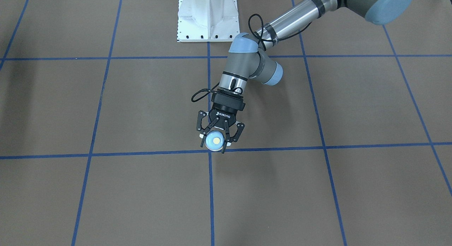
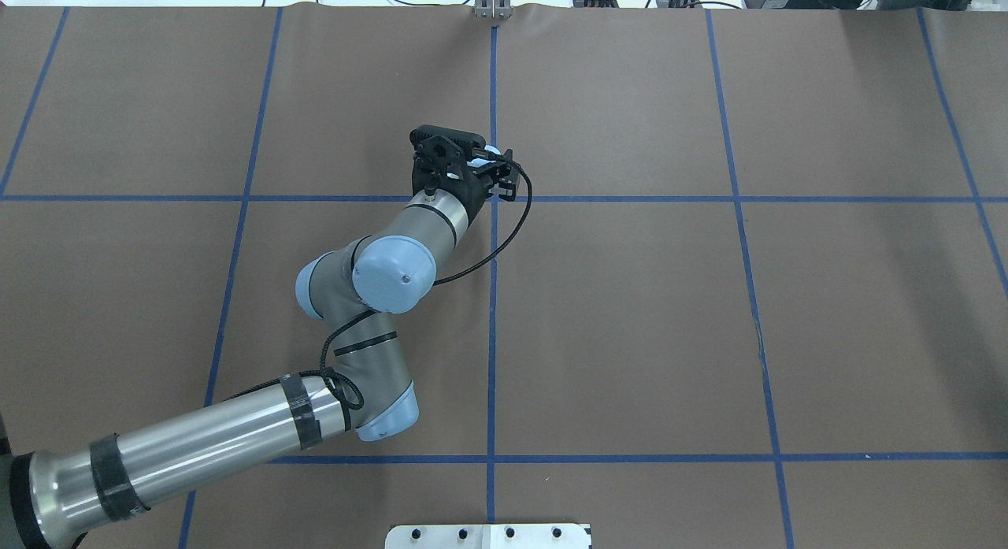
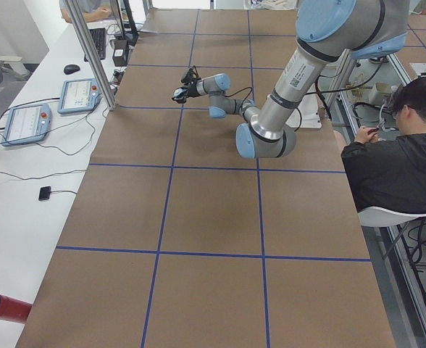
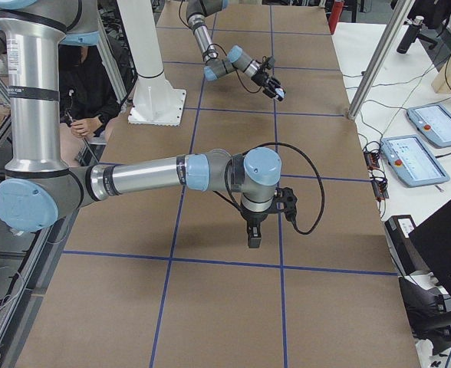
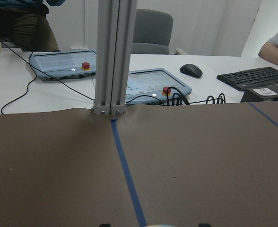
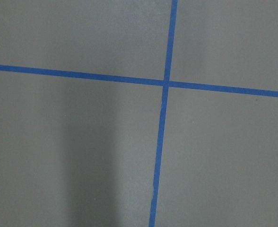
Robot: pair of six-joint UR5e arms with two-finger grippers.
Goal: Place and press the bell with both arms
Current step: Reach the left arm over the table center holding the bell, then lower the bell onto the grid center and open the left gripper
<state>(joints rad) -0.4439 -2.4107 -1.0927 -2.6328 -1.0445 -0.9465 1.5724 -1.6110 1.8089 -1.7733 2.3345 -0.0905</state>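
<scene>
My left gripper (image 1: 215, 142) is shut on the bell (image 1: 214, 141), a light-blue dome with a cream button facing the front camera. It holds the bell near a crossing of blue tape lines, low over the brown table (image 1: 106, 189). The bell does not touch the table. In the overhead view the left gripper (image 2: 466, 169) hides most of the bell (image 2: 491, 149). The left wrist view shows only the bell's top (image 5: 158, 225) at the bottom edge. My right gripper (image 4: 254, 236) points down over the table, seen only in the exterior right view. I cannot tell if it is open.
The white pedestal (image 1: 207, 16) stands at the robot's side of the table. An aluminium post (image 5: 111, 56) and teach pendants (image 5: 153, 85) lie beyond the far edge. A seated person (image 3: 394, 159) is beside the table. A red cylinder (image 3: 3, 308) lies at a corner.
</scene>
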